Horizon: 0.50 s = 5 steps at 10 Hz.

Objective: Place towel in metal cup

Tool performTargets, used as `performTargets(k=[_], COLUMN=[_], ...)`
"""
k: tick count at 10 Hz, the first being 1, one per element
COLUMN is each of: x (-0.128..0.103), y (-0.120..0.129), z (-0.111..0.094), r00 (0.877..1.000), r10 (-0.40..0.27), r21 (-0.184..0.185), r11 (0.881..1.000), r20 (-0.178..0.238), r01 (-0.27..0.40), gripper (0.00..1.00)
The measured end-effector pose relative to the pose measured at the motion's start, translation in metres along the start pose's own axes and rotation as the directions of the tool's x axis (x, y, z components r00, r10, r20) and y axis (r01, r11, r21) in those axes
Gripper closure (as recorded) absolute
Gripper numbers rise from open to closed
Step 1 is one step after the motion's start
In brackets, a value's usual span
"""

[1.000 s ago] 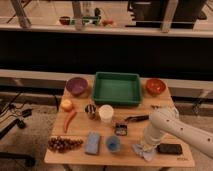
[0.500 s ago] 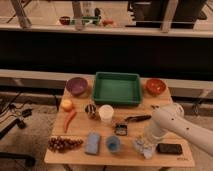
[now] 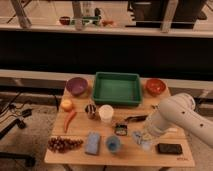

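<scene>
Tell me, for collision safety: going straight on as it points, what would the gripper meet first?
The gripper, pointing down at the table's front right, likely meets the towel first.

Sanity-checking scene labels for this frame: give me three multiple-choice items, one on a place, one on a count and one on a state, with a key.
1. The metal cup stands:
A) just left of the white cup
B) on the floor
C) upside down on a shelf

2. Bowls on the table:
A) one
B) two
C) four

3. The gripper is:
A) shut, low at the towel, front right of the table
B) wide open, high over the left end
C) out of view

Key:
1 A, the two cups stand side by side.
2 B, only a purple bowl and an orange bowl are there.
3 A, it sits down at the pale cloth.
</scene>
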Motion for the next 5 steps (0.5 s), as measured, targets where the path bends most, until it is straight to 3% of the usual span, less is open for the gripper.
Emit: performTargets(k=[2,5], x=[-0.042,-0.096], y=[-0.014,-0.039], z=[-0.014,-0.004], r00=[0.998,0.984], r10=[-0.065,-0.161], r21=[0.046,0.074], r11=[0.997,0.985], r20=[0.024,0.073], r01=[0.063,0.156], gripper=[1.00,1.00])
